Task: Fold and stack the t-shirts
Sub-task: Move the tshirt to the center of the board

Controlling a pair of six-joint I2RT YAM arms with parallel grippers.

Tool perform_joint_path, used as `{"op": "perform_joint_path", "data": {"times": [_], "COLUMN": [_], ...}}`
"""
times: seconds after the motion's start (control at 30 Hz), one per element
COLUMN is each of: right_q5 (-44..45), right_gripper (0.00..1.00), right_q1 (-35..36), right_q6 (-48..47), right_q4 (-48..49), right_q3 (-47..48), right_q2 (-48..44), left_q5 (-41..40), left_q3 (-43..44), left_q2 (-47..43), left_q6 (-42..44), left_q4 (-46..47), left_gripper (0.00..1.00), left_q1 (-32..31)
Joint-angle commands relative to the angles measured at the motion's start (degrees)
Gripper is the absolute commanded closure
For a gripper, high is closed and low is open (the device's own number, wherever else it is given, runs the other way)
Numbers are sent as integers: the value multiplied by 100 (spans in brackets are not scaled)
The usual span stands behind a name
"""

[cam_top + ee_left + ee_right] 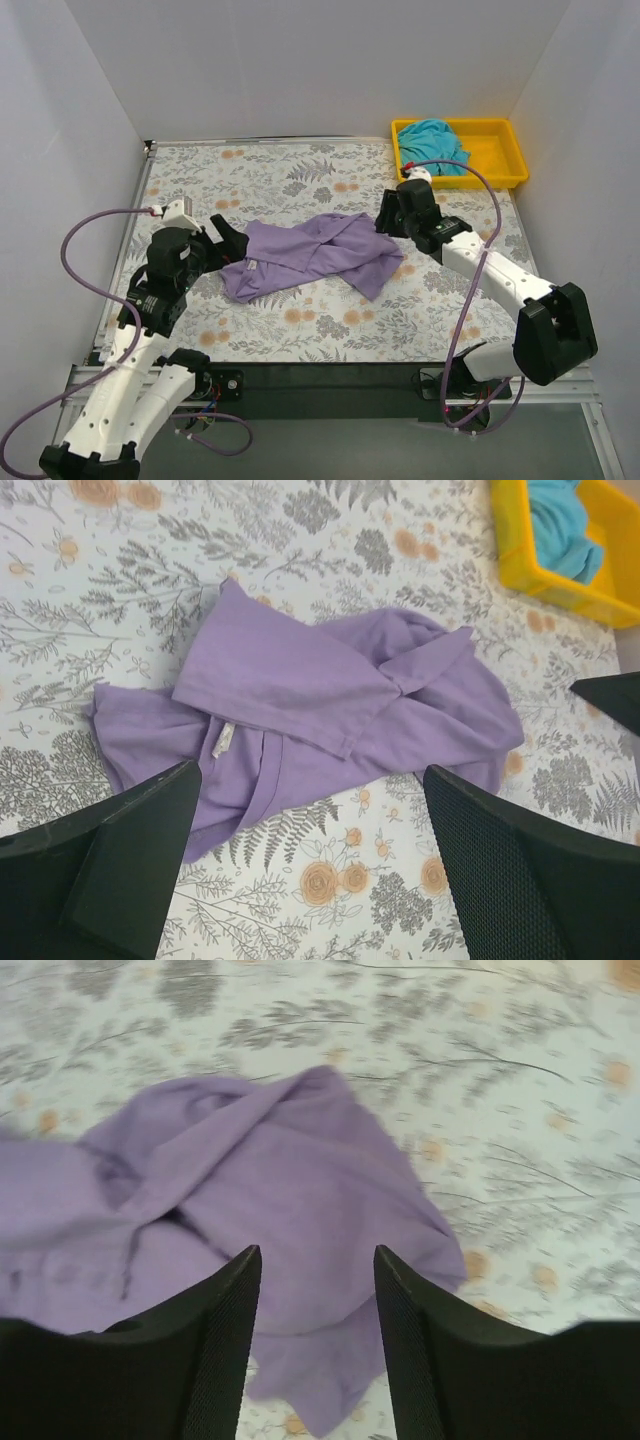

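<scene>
The purple shirt (310, 255) lies mid-frame in the top view, on the table (300, 335). It is a loose, half-gathered heap, not a neat fold. Its long axis runs left to right across the picture.

The left gripper (232, 243) sits at the shirt's left end. Its jaws are spread wide and nothing is between them. In its wrist view the cloth fills the middle of the frame, just beyond the two black fingers (140, 850).

The right gripper (386, 212) is at the opposite end, right of centre in the frame. Its jaws stand apart with a moderate gap and hold nothing, and its wrist view shows the shirt's rounded end below and ahead of them.

So each arm has its own end of the shirt close by, and neither looks clearly nearer. I'd guess the next move is a pinch at both ends to draw the cloth out flat along that axis.

The fabric looks thin, matte and limp, with soft creases. One broad flap is folded across the body and a small white label (222, 738) shows near the left side. The table cover is a pale leaf-and-flower print.

The teal shirt (432, 140) is bunched in the yellow tray (500, 168) at upper right. The tray is stiff, glossy plastic and sits well apart from the purple shirt.
</scene>
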Motion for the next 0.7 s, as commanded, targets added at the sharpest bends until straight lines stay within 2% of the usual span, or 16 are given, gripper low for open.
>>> {"op": "perform_joint_path", "data": {"times": [0.0, 0.07, 0.17, 0.3, 0.57, 0.67], "right_q5": [519, 468, -269, -763, -1212, -1238], "right_gripper": [49, 41, 36, 35, 34, 34], "right_q1": [-507, -516, -490, -306, -139, -138], "right_q6": [-149, -840, -1493, -1733, -1847, -1900], "right_q4": [-135, -224, -251, -321, -470, -541], "right_q3": [70, 132, 53, -263, -615, -676], "right_q2": [-164, -146, -287, -559, -999, -1096], "left_q5": [367, 448, 764, 844, -306, -202], "left_q3": [-105, -131, -201, -272, -26, -43], "left_q2": [321, 523, 972, 1613, 3072, 3564], "left_q6": [-120, -173, -296, -559, -587, -359], "left_q4": [131, 202, 368, 790, 1519, 1931], "left_gripper": [13, 13, 13, 13, 15, 16], "left_q1": [-20, -20, -20, -20, 58, 242]}}
